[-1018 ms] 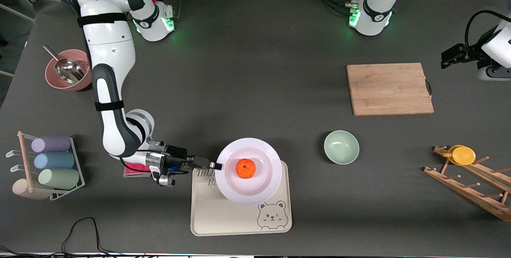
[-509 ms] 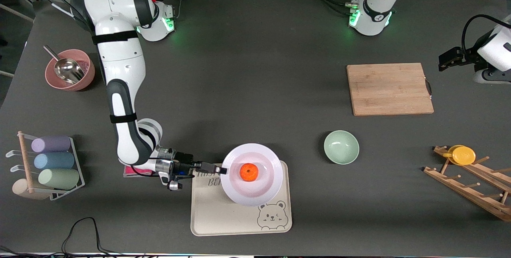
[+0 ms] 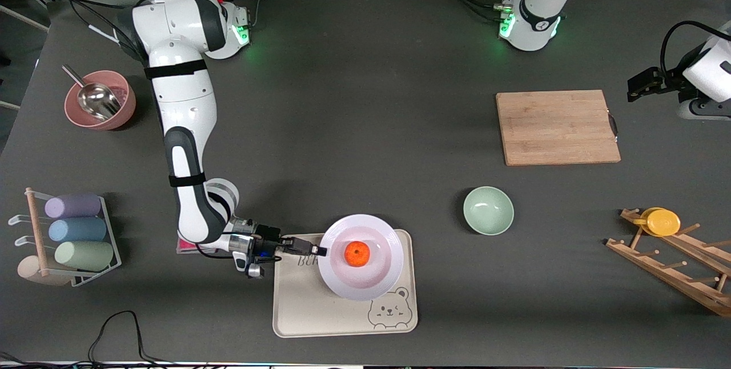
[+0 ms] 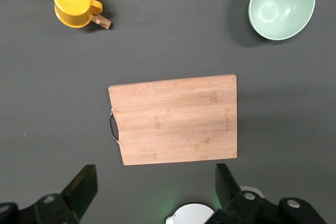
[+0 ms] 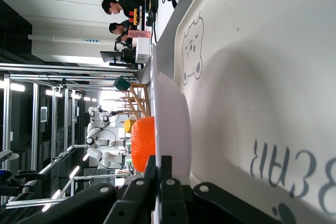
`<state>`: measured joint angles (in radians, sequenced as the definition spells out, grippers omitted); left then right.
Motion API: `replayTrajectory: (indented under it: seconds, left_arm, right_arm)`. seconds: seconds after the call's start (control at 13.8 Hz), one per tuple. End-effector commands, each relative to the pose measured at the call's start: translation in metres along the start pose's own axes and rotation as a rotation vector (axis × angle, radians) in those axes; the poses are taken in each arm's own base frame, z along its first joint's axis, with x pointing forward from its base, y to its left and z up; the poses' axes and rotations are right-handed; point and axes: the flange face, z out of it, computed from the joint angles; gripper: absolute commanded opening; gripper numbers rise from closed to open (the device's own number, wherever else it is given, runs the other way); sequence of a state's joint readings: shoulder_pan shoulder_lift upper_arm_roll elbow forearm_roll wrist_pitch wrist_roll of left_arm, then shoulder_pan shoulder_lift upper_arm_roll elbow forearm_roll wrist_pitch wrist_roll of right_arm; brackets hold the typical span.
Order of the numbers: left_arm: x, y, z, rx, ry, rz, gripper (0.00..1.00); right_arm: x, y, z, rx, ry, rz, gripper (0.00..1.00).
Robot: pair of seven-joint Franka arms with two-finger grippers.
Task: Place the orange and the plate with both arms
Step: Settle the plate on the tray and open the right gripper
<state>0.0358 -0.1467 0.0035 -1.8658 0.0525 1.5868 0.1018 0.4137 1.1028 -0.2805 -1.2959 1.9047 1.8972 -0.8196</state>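
I have the right gripper point(image 3: 320, 251) pinched shut on the rim of the plate point(image 3: 380, 277), at the edge toward the right arm's end of the table, and the plate sits over the bear tray point(image 3: 320, 315) with the orange point(image 3: 357, 253) resting in its shallow centre. From the right wrist view the plate point(image 5: 176, 124) appears tilted, with its gripped edge a little above the tray point(image 5: 273, 87) — though I can't tell whether the other edge already touches.

The plate looks glossy, stiff and probably brittle, so a thin rim pinch like this one is all I get; it is slippery, and held at one edge the plate wants to sag away from the fingers. The orange point(image 5: 143, 142) is light but round and loose — any tilt and I expect it to roll toward the low side. I judge a slow, level set-down the safe course.

The left gripper point(image 4: 152, 190) waits with its fingers spread wide and empty, over the table beside the cutting board point(image 3: 557, 127); the green bowl point(image 3: 488, 210) stands apart from the tray.
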Motion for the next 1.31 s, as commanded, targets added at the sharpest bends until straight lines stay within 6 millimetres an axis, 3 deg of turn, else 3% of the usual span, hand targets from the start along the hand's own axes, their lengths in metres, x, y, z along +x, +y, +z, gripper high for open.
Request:
replayTrajectory:
  seconds: [0.0, 0.44, 0.87, 0.95, 1.24]
  left_arm:
    - [-0.005, 0.006, 0.0, 0.005, 0.02, -0.003, 1.0]
    - [-0.005, 0.01, 0.002, 0.006, 0.016, 0.002, 1.0]
    - [-0.003, 0.011, 0.01, 0.007, 0.015, 0.004, 1.0]
    - [-0.004, 0.011, 0.012, 0.007, 0.018, 0.0, 1.0]
    - [-0.006, 0.011, 0.015, 0.008, 0.018, -0.004, 1.0]
  right_arm:
    - [0.007, 0.006, 0.006, 0.019, 0.018, -0.035, 0.0]
    - [0.002, 0.025, 0.006, -0.003, 0.02, -0.024, 0.0]
    - [-0.002, 0.032, 0.005, -0.012, 0.017, -0.017, 0.0]
    - [-0.001, 0.031, 0.005, -0.01, 0.019, -0.018, 0.04]
    - [-0.002, 0.031, 0.006, -0.007, 0.017, -0.013, 0.55]
